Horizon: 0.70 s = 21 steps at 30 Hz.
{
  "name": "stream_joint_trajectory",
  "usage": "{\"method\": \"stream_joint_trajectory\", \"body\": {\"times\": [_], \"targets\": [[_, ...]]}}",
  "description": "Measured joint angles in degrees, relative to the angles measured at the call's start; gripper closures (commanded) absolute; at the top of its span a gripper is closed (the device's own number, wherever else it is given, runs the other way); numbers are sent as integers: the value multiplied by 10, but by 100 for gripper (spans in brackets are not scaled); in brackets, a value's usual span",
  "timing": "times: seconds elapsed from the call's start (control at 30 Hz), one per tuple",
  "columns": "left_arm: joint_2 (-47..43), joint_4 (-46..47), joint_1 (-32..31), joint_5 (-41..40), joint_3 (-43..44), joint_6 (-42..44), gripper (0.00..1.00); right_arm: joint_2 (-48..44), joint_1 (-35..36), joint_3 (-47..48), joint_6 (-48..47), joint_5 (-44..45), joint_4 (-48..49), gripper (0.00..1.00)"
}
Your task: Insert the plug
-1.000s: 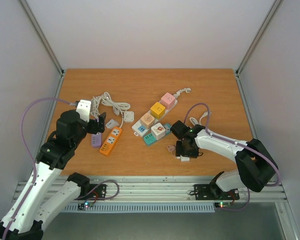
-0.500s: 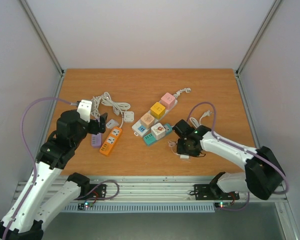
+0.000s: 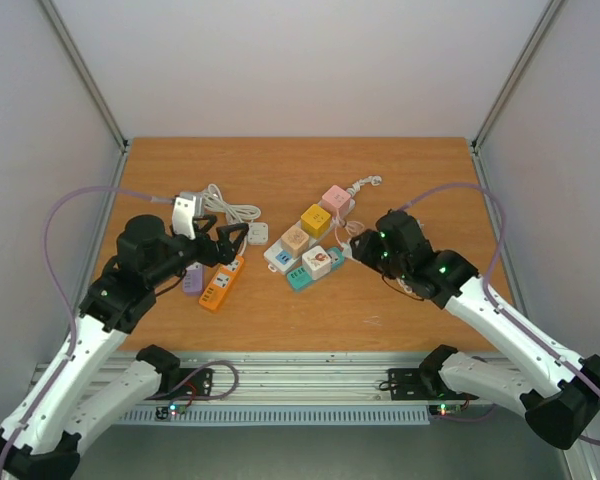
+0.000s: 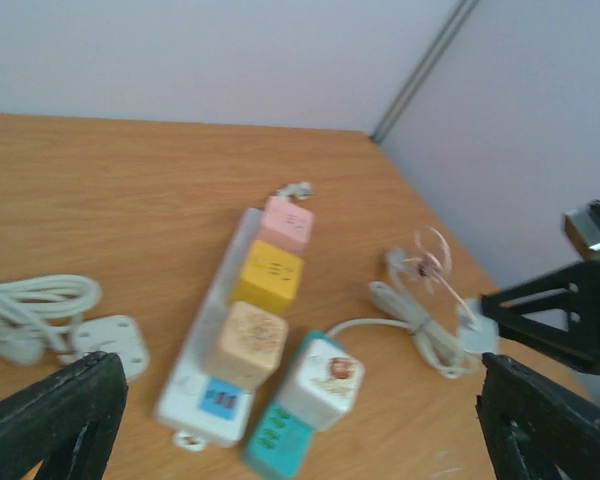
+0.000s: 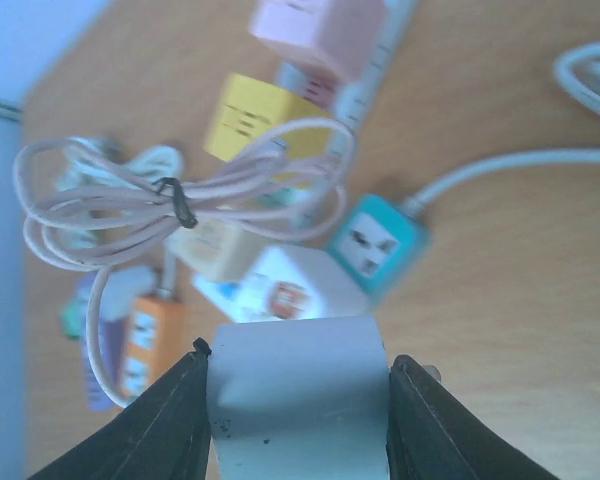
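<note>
My right gripper is shut on a white plug, and the plug's coiled pink cable hangs out ahead of it. In the top view this gripper is off the table, just right of the teal power strip. The strip's free socket shows beyond the plug, next to a white cube adapter. My left gripper stands open and empty to the left of the strips. Its wrist view has the teal strip between its wide fingers.
A white power strip carries pink, yellow and beige cubes. Orange and purple strips lie at the left, below a white cable bundle. A white cord trails right of the teal strip.
My right arm has lifted the plug from the table's front and carried it back to the teal strip. My left gripper has swung right, toward the strips.
</note>
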Motion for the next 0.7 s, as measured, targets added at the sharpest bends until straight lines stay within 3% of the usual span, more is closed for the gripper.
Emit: {"method": "stream_joint_trajectory", "body": {"times": [0.33,0.7], "targets": [[90,158,-126,-16,-41,-136,18,79,-1,76,149,-127,131,61],[141,286,-187,-71,-107,-180,22,188,14,95,309,-239,251,61]]}}
